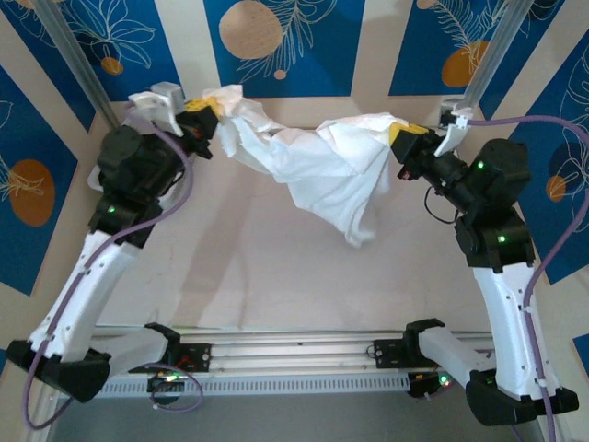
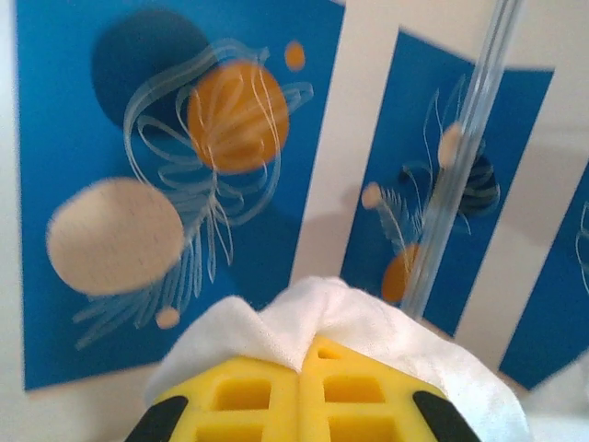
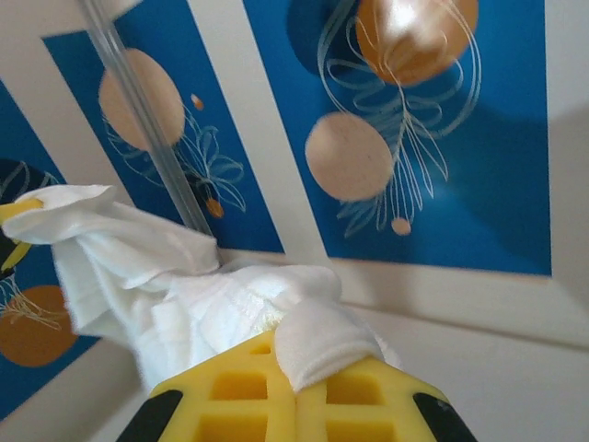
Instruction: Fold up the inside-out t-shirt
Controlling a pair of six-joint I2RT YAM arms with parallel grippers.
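The white t-shirt [image 1: 313, 166] hangs bunched in the air between both arms, sagging in the middle with a lower fold drooping toward the table. My left gripper [image 1: 204, 115] is shut on its left end, raised at the back left; white cloth [image 2: 368, 322] bulges out from between the yellow fingers [image 2: 239, 396]. My right gripper [image 1: 401, 136] is shut on the shirt's right end at the back right. There a fold of cloth [image 3: 322, 341] pokes out between the yellow fingers [image 3: 230, 396], and the rest of the shirt [image 3: 120, 267] trails off left.
The pale table [image 1: 276, 276] lies below the hanging shirt. Blue panels with orange shapes [image 1: 276, 41] form the back wall. Metal frame posts [image 1: 83, 64] stand at both back corners. A rail [image 1: 294, 354] runs along the near edge between the arm bases.
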